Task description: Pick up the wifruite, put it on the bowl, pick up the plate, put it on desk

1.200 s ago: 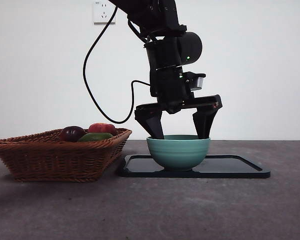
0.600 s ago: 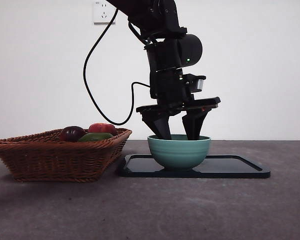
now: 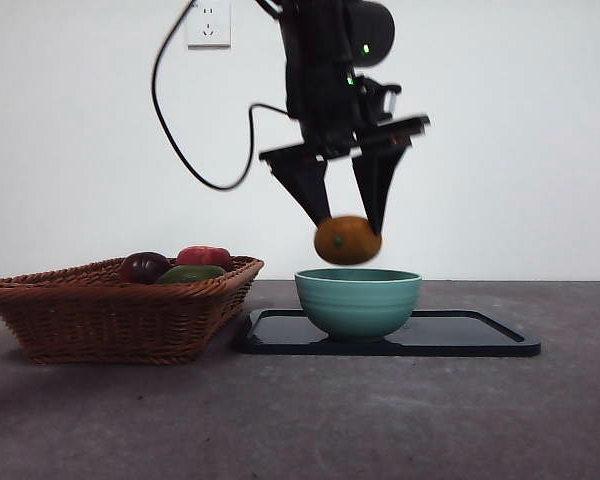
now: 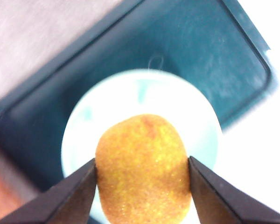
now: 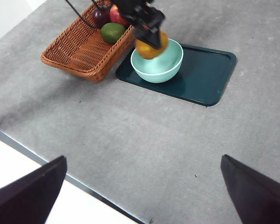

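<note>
My left gripper (image 3: 348, 225) is shut on the wifruite (image 3: 347, 240), an orange-brown fruit, and holds it just above the mint-teal bowl (image 3: 358, 300). In the left wrist view the wifruite (image 4: 142, 168) sits between the two jaws, over the bowl's inside (image 4: 200, 121). The bowl stands on a dark teal rectangular plate (image 3: 460, 335) on the grey desk (image 3: 300, 420). My right gripper (image 5: 142, 158) is open and empty, high above the desk's near side, and looks down on the bowl (image 5: 161, 67), the wifruite (image 5: 150, 46) and the plate (image 5: 203, 74).
A wicker basket (image 3: 120, 310) stands left of the plate, touching or nearly touching it. It holds a red fruit (image 3: 205, 256), a dark purple fruit (image 3: 143, 266) and a green fruit (image 3: 190, 273). The desk's edge (image 5: 37, 158) runs near the right arm.
The left gripper's jaws were spread inside the bowl, then closed. It has now risen with the wifruite held between the jaws, clear of the bowl's rim.
</note>
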